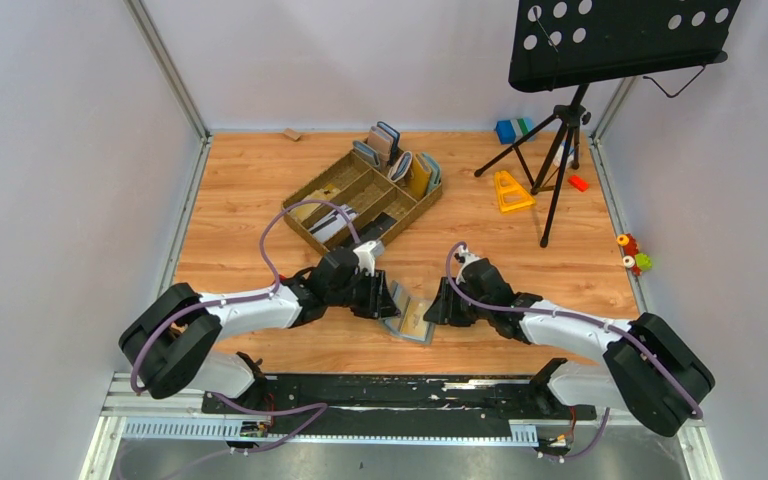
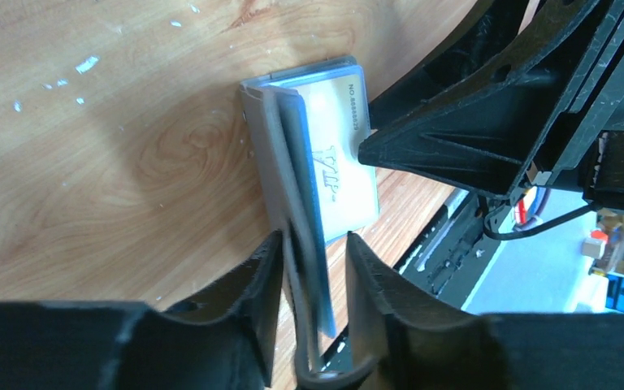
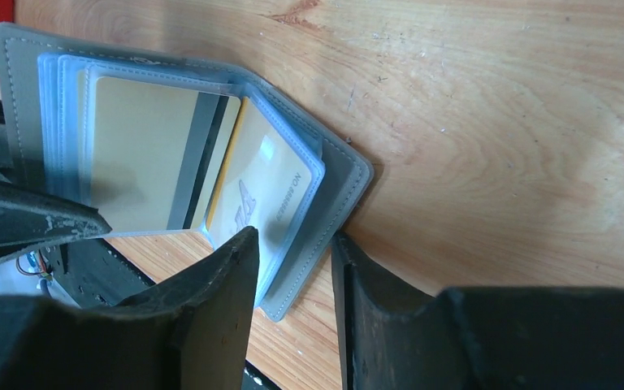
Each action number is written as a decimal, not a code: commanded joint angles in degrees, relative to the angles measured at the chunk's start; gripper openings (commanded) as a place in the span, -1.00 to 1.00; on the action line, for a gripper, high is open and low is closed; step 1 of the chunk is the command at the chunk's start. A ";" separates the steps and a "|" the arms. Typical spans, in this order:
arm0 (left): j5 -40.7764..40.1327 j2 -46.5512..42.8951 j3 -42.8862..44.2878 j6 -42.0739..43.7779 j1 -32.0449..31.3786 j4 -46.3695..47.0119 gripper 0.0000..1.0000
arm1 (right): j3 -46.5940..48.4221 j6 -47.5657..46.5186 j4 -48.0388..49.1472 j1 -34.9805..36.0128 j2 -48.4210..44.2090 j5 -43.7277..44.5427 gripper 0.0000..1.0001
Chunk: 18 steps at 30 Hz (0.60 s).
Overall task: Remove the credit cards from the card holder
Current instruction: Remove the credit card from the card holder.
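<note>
While the top view shows both arms stretched low, angled inward & meeting at the card holder (image 1: 410, 318) near the front edge of the table (image 1: 250, 190), the grip is too small to judge there. L wrist cam: left gripper (image 2: 313, 240) pinches one grey flap edge-on; VIP card (image 2: 341, 175) faces out. R wrist cam: right gripper (image 3: 292, 237) sits part open at the other flap's edge; gold cards (image 3: 146, 146) in clear sleeves, partly hidden.

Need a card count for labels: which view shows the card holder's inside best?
Right wrist. The card holder is spread open toward that camera, with gold cards visible inside it. Left wrist sees it nearly edge-on, with only one VIP card face showing. Top external shows it small, with no card detail.
</note>
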 commanded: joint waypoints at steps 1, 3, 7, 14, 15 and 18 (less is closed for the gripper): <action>1.92 0.07 -1.24 -0.66 0.05 4.40 -0.11 | 0.15 -0.25 -2.25 0.50 1.28 -0.66 -0.23; 2.24 0.36 -1.31 -0.74 0.05 5.20 -0.01 | 0.29 -0.44 -2.27 0.52 1.49 -0.68 -0.25; 2.90 1.43 -1.16 -0.65 0.16 5.98 0.09 | 0.60 -0.65 -2.29 0.47 1.59 -0.80 -0.30; 2.32 2.28 -1.53 -0.36 0.16 6.96 0.19 | 0.85 -1.88 -2.81 0.46 -0.31 -0.63 -0.33; 2.35 2.35 -1.59 -0.26 0.16 7.00 0.21 | 0.71 -1.94 -2.82 0.50 -0.82 -0.46 -0.34; 2.84 3.20 -1.59 -0.12 0.14 7.93 0.22 | 0.29 -2.09 -2.82 0.48 -1.88 -0.22 -0.36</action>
